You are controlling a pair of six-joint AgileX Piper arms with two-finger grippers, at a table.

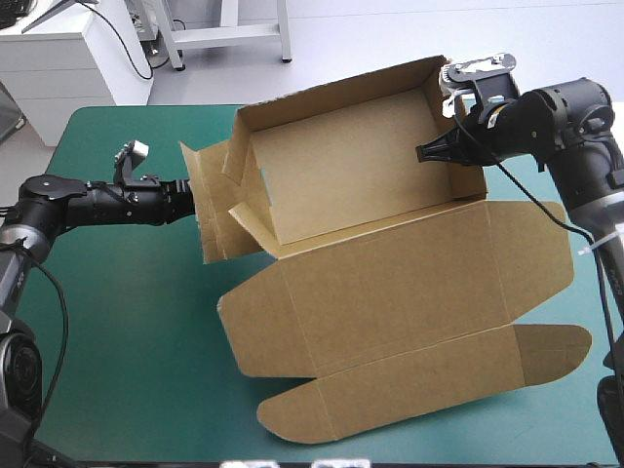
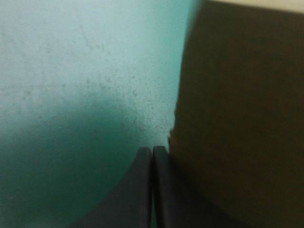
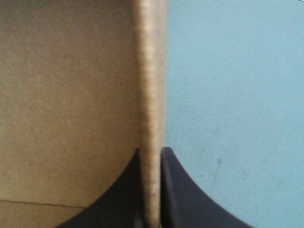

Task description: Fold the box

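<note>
**A:** Right gripper [image 3: 152, 159] is clamped on the right wall [image 3: 151, 71] of the box [image 1: 370, 166], the board pinched between its fingers.

**B:** Left gripper [image 2: 152, 151] has its fingers pressed together on nothing, tips just beside the left flap [image 1: 214, 234].

**A:** The box sits mid-table [image 1: 117, 341], tray toward the far edge, lid [image 1: 409, 283] flat toward the near edge.

**B:** The risk? That left flap looks loose and askew. Shove it too hard and it could buckle, or drag the wall out of the right pinch.

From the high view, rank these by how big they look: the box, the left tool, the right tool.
1. The box, by far the largest.
2 and 3. The right tool and the left tool: both small dark tips at the board, too alike to rank.
</note>
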